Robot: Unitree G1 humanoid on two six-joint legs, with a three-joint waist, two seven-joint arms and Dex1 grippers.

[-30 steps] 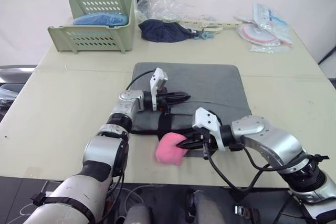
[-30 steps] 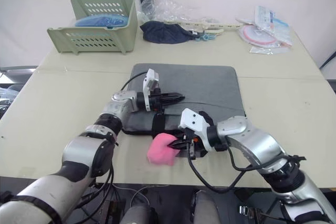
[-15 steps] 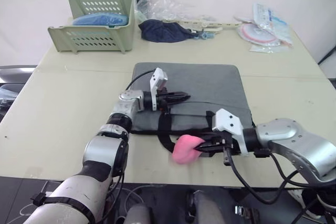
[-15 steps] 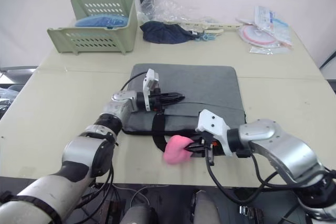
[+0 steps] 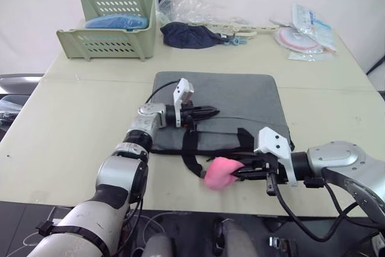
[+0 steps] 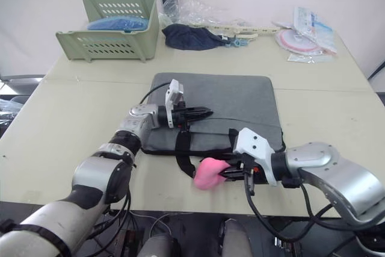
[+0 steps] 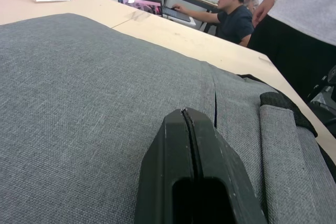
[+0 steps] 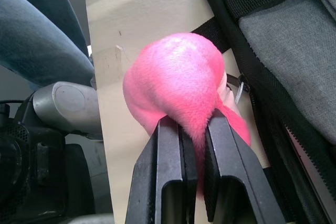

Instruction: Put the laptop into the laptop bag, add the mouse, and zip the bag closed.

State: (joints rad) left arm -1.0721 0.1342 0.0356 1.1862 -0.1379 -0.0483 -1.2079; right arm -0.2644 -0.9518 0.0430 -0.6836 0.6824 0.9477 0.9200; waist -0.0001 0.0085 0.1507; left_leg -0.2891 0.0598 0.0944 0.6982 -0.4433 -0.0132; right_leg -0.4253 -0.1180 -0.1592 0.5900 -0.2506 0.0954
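Note:
The grey laptop bag (image 5: 234,97) lies flat in the middle of the table, black handles (image 5: 189,146) at its near edge. My left gripper (image 5: 213,112) is shut, its tips (image 7: 185,113) resting on the bag's top face with nothing between them. My right gripper (image 5: 237,174) is at the bag's near edge, shut on a pink fluffy blob (image 5: 219,173). In the right wrist view the pink blob (image 8: 173,77) bulges past both fingers (image 8: 168,145), next to the bag's black trim and zipper. The laptop and the mouse are out of view.
A green basket (image 5: 108,25) with something blue in it stands at the back left. A navy cloth bundle (image 5: 189,34), clear plastic (image 5: 186,5) and packets (image 5: 304,31) lie along the back. The table's front edge (image 5: 150,194) runs just below the blob. People (image 7: 236,14) are beyond the table.
My right gripper has moved to the right along the bag's near edge, carrying the pink blob with it. The left gripper has stayed on the bag.

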